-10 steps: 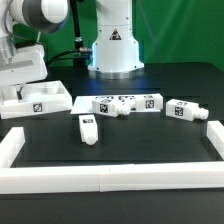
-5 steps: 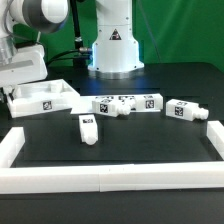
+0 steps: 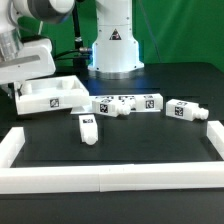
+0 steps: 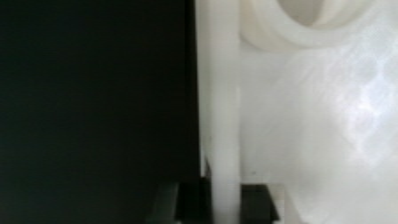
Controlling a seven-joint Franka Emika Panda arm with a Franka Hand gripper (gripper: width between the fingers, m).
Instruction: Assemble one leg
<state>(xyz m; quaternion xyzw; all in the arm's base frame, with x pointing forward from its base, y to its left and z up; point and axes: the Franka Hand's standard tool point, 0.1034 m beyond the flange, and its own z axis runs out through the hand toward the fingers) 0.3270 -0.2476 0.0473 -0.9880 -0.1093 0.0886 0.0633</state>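
My gripper [image 3: 20, 90] is at the exterior view's left, shut on the rim of the large flat white square panel [image 3: 52, 97]. In the wrist view the panel's rim [image 4: 222, 110] runs between my two dark fingers [image 4: 185, 202], and a round socket [image 4: 329, 15] shows in the panel. One leg [image 3: 87, 128], a stubby white post with a marker tag, lies on its side in the middle of the black mat. Another leg [image 3: 106, 107] lies behind it. A third leg [image 3: 185, 111] lies to the exterior view's right. All the legs lie apart from my gripper.
The marker board [image 3: 138, 100] lies behind the middle legs. Long white border rails [image 3: 110, 178] frame the mat at the front and on both sides. The robot's white base [image 3: 115, 45] stands at the back.
My gripper has moved toward the exterior view's right and carried the panel along with it. The legs have not moved.
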